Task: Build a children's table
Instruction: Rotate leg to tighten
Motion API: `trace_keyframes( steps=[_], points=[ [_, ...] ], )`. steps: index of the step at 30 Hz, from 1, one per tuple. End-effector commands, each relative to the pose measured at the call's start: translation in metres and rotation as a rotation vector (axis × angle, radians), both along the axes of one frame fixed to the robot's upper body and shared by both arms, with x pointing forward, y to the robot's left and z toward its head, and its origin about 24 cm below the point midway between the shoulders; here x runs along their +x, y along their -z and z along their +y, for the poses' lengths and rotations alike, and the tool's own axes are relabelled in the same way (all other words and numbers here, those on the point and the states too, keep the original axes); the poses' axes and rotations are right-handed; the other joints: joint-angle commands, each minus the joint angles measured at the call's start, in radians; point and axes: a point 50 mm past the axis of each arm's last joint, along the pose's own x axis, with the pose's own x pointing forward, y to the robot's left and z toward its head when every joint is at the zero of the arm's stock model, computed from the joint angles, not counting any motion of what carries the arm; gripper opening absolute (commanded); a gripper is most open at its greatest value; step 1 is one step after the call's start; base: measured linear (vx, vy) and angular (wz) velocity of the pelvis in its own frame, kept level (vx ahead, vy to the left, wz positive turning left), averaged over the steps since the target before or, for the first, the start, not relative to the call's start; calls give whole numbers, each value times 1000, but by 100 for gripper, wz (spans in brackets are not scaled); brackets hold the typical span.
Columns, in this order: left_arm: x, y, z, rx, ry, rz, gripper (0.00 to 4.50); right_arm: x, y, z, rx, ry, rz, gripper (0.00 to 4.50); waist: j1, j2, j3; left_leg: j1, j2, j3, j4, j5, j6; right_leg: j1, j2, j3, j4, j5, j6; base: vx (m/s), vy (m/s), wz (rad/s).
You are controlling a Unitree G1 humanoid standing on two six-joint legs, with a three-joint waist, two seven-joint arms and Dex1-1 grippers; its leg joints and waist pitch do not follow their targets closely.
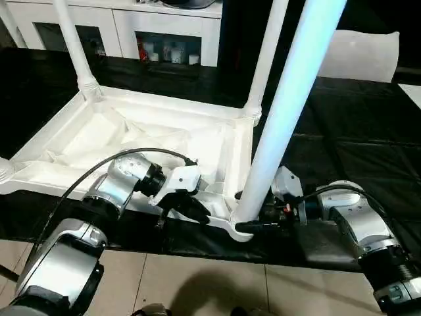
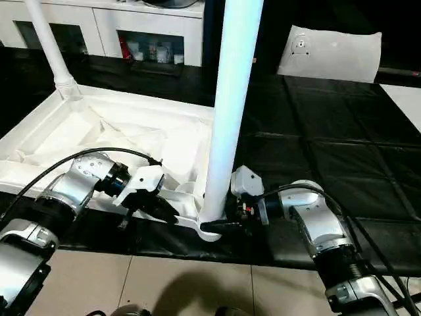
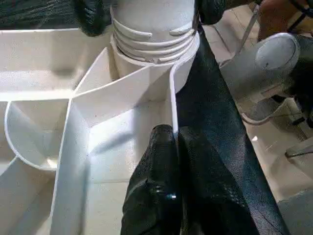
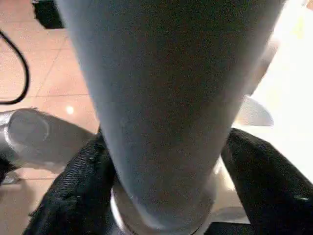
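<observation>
1. A low bench (image 1: 368, 151) covered in black quilted matting stands before white glass-door cabinets (image 1: 141, 29); tan floor tiles lie at its near edge.
2. On the bench lies the white plastic rectangular tabletop (image 1: 131, 141), upside down, its ribbed, rimmed underside facing up, probably so that the corner sockets can take legs.
3. Two long white tapered tube legs (image 1: 77, 56) already stand in the far corners.
4. The left claw (image 1: 187, 207), black-fingered, is shut on the thin near rim beside the corner, apparently to steady the tabletop against turning.
5. A third smooth white tapered leg (image 1: 283, 112) rises from the near right corner socket, its threaded collar partly seated.
6. The right claw (image 2: 223, 226) straddles that leg's base, one finger on each side; whether it grips I cannot tell.
7. Far right lies a flat white sheet (image 2: 332, 52).
</observation>
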Motion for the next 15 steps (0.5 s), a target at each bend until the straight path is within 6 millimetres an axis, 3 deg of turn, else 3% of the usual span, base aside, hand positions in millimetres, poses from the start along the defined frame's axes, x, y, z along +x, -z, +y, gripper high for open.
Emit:
trace_keyframes(
  steps=[1, 6, 13, 15],
  points=[
    [-2, -2, -8, 32, 87, -7, 0, 3, -3, -2, -22, -4, -17, 295, -4, -6, -63, 1, 45, -6, -75, -206, 67, 61, -68, 60, -69, -392, -165, 0, 0, 0],
    [-2, -2, -6, 41, 91, -10, 0, 1, 0, -1, -42, -30, -25, 266, -5, -5, -62, 2, 45, -7, -76, -215, 62, 60, -70, 59, -74, -434, -148, 0, 0, 0],
    [-1, -1, -5, 39, 83, -8, 0, 0, 2, 2, -33, -32, -19, 261, -4, -4, -63, 2, 45, -8, -77, -221, 60, 60, -69, 59, -74, -431, -151, 0, 0, 0],
    [2, -1, -7, 0, 0, -7, 0, -1, 3, 6, 15, -2, -9, 261, -5, 0, -65, 3, 45, -6, -76, -217, 58, 61, -68, 60, -72, -415, -158, 0, 0, 0]
  ],
)
